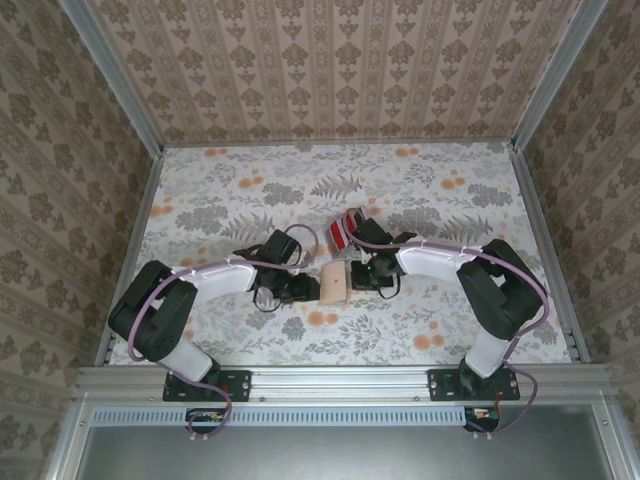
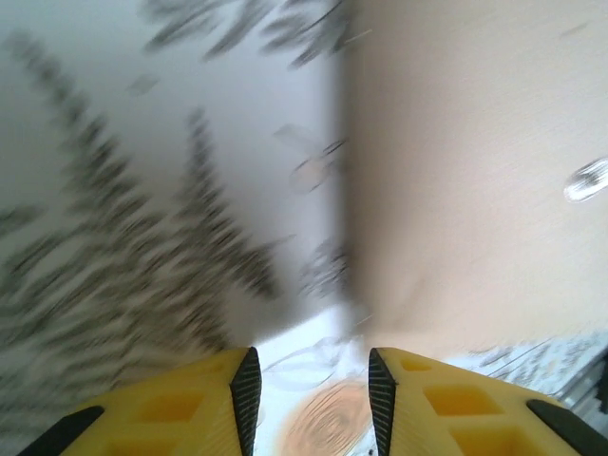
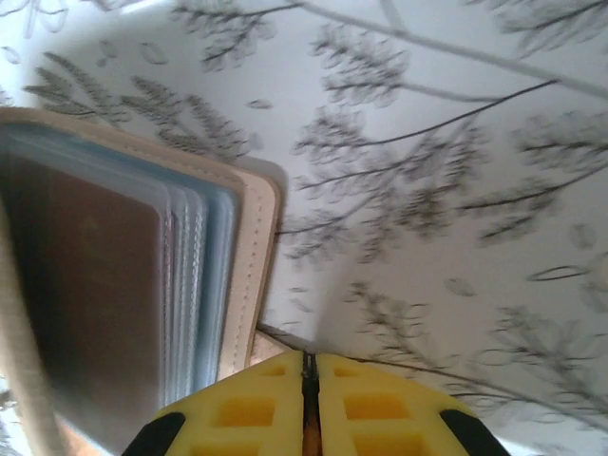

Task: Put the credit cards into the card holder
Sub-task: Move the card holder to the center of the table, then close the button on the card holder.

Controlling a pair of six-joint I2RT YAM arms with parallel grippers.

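The holder (image 1: pixel 334 283) lies on the bench (image 1: pixel 250 190) between the two arms, near its middle. The left fingers (image 1: pixel 305 288) sit just beside its left edge, a narrow gap between them with nothing in it. The right fingers (image 3: pixel 319 382) are pressed together at the holder's right side; a tan corner of its cover reaches under their tips, but I cannot tell if it is pinched. The holder's clear pockets are stacked together. The red cards (image 1: pixel 344 231) lie just behind it.
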